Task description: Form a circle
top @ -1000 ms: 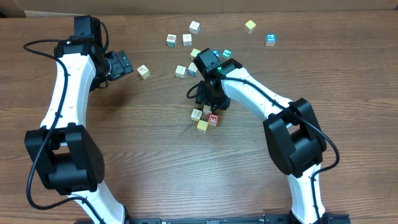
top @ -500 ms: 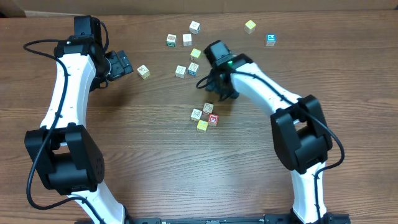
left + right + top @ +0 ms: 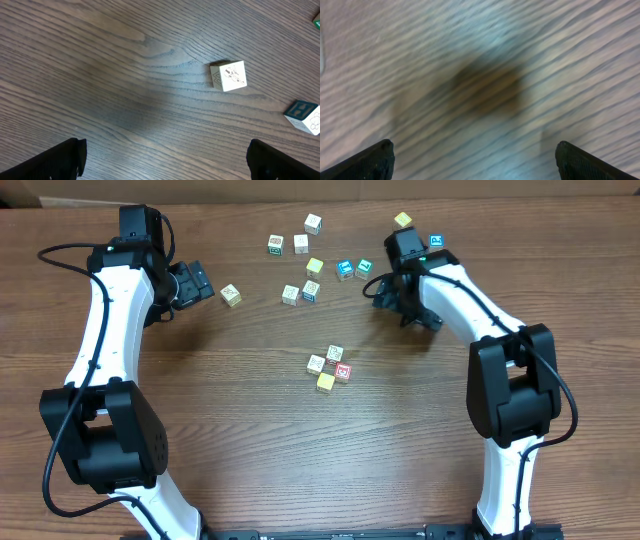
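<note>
The circle [image 3: 330,367] lies well apart from the spread right claw [image 3: 405,308].

The table [image 3: 250,440] is brown wood with a strong streaked grain and a dull, matt finish. The cubes of the circle [image 3: 335,365] and the loose cube [image 3: 228,75] are smooth-faced wood with printed markings. The left arm [image 3: 100,320] and right arm [image 3: 452,286] have smooth, faintly glossy white plastic shells over matt black joints.
</note>
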Motion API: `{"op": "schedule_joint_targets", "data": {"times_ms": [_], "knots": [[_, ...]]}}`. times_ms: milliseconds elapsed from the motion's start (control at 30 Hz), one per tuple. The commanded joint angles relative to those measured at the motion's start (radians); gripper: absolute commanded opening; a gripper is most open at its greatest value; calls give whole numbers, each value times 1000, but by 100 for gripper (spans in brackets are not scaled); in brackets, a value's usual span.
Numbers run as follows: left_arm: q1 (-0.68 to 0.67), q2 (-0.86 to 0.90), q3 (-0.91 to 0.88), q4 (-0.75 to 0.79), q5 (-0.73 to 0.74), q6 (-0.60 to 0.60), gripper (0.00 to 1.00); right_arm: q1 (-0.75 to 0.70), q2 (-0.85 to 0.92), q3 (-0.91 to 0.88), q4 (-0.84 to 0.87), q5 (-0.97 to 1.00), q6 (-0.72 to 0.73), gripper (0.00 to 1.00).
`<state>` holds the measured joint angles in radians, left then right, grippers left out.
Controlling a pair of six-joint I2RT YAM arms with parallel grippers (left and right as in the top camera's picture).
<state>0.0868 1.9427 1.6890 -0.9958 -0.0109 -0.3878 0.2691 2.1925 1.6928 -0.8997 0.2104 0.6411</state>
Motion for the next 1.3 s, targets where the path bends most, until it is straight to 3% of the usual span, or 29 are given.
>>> {"op": "schedule_joint_targets", "data": {"times_ms": [0, 1267], "knots": [[-3, 8, 16, 3, 7, -9, 100, -29, -25, -5, 9, 17, -13, 100], [-3, 8, 16, 3, 7, -9, 100, -44, -25, -5, 61, 13, -13, 100]]}}
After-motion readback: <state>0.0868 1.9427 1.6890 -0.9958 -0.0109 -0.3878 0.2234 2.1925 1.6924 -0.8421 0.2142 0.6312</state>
